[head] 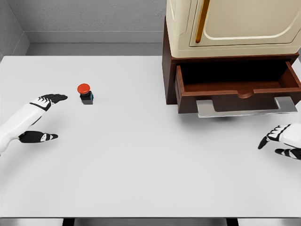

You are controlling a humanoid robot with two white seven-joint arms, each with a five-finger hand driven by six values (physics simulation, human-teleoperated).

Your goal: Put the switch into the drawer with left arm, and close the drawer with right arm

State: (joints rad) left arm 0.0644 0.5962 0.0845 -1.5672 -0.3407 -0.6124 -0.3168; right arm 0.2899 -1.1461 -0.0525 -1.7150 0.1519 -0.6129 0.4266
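No writing, label, brand, number or sign can be read anywhere here; the switch point(85, 93), drawer point(237, 89) and cabinet point(235, 23) are all unmarked.

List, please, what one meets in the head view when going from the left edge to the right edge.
Left hand → switch → open drawer → right hand. The cabinet above the drawer spans the same stretch, so I leave it out.
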